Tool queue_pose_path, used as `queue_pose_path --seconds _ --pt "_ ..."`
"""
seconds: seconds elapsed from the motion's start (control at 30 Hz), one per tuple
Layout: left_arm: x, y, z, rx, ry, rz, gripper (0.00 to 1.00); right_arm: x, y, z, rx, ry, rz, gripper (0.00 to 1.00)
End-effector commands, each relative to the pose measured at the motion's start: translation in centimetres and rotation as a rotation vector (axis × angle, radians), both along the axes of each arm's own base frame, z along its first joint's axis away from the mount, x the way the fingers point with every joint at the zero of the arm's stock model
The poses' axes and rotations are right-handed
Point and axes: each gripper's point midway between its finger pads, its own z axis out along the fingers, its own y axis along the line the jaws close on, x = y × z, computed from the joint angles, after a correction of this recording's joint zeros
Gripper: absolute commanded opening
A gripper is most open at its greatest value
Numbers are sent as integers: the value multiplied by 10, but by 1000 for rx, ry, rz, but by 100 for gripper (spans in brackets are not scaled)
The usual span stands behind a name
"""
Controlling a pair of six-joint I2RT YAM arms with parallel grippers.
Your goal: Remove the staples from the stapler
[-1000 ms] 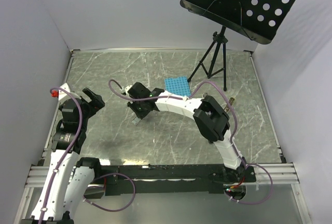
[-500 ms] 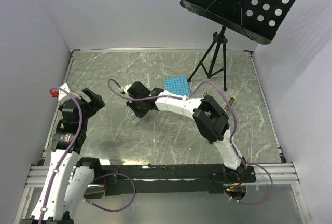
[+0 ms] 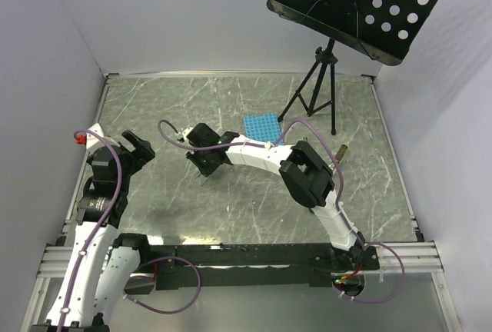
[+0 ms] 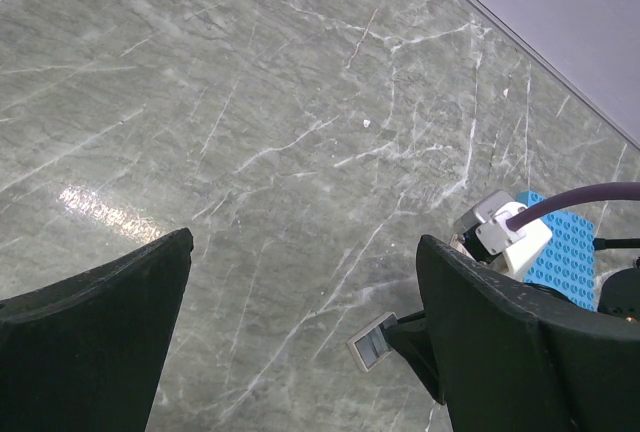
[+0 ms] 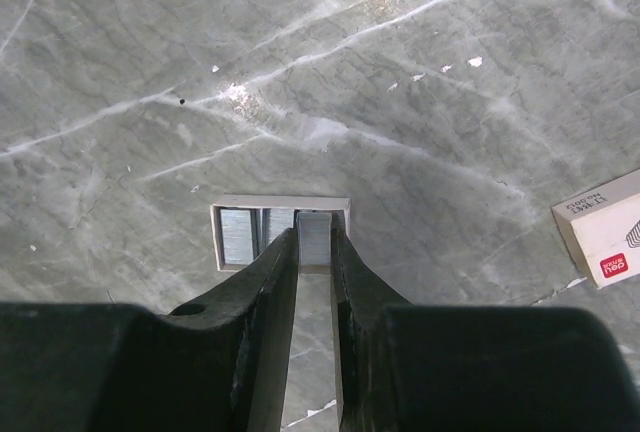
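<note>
Top view, surface: grey marbled table (image 3: 231, 217) inside white walls, with a music stand (image 3: 361, 9) at the back right and a blue rack (image 3: 260, 126) near the middle.
Top view, right arm: I saw it stretched leftward across the table, the right gripper (image 3: 206, 164) just in front of the rack.
Top view, stapler: only a pale sliver of the stapler (image 3: 202, 177) showed under those fingers, so I could not read its long axis here.
Top view, left arm: the left gripper (image 3: 140, 147) sat well apart, near the left edge, with bare marble between the two.
Left wrist, jaws: the left gripper (image 4: 305, 242) was spread wide and held nothing.
Left wrist, bearing: the stapler (image 4: 370, 344) lay ahead and to its right, a pale-rimmed end poking out past the right arm's fingers.
Right wrist, grip: the right gripper (image 5: 313, 237) was narrow, clamped on a silvery strip running back between its fingers.
Right wrist, axis: I judged the stapler (image 5: 240, 235) to be crosswise to the fingers.
Right wrist, room: a small tan box (image 5: 600, 227) lay off to one side, apart.
Nearer arm: the right, by far.
</note>
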Motion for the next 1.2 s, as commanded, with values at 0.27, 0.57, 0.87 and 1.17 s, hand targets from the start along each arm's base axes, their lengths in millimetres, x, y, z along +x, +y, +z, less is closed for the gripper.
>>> queue_pose_path --seconds 0.27,0.57,0.87,1.17 --pt "0 2 17 -4 -46 13 98 7 5 14 27 -32 -3 27" --pt "0 1 16 -5 -43 11 98 6 5 21 40 -33 -12 33" --pt "1 0 14 -28 -40 15 97 3 10 64 140 -49 -26 34" --pt "16 -33 -6 -165 10 -102 91 21 -33 96 248 -15 -270 39"
